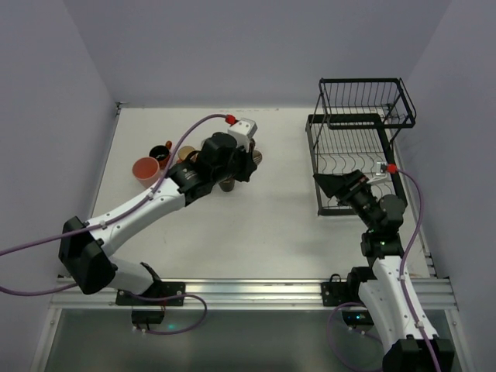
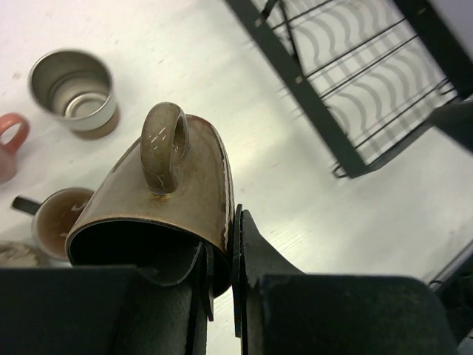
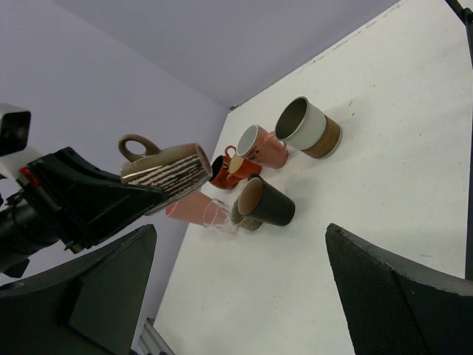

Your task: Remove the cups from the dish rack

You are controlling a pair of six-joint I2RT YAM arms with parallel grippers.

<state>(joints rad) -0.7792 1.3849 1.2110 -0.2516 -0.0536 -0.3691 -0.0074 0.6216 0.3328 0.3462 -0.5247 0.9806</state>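
My left gripper (image 2: 222, 240) is shut on the rim of an olive-brown mug (image 2: 174, 185), one finger inside and one outside. It holds the mug tilted above the table, handle up. From the right wrist that held mug (image 3: 164, 171) hangs over the other cups: a grey-and-cream cup (image 3: 308, 127), a salmon mug (image 3: 264, 146), an orange mug (image 3: 228, 171), a dark cup (image 3: 267, 202) and a salmon-pink cup (image 3: 186, 208). The black wire dish rack (image 1: 358, 133) stands at the far right. My right gripper (image 1: 330, 189) is open and holds nothing, at the rack's near left corner.
Below the held mug, the grey-and-cream cup (image 2: 74, 89) and a dark brown mug (image 2: 58, 220) stand on the white table (image 1: 271, 225). A salmon handle (image 2: 11, 137) shows at the left edge. The rack's lower tray (image 2: 355, 89) lies to the right. Walls enclose the table.
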